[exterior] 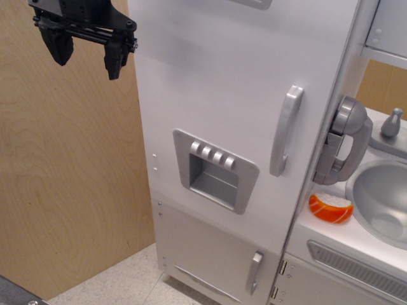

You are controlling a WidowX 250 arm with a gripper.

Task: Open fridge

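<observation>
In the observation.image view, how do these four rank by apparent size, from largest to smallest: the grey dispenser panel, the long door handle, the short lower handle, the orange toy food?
1. Dispenser panel.
2. Long door handle.
3 and 4. Orange toy food and short lower handle look alike; I cannot rank them.

Lighting even, moderately bright, diffuse. The white fridge (216, 82) door shows a soft grey shading gradient, no hard glare. Dispenser recess (215, 170) shadowed inside. Faint highlights on the long handle (285, 130). Focus slightly soft throughout; gripper (84, 49), upper left, appears dark with little detail.
</observation>
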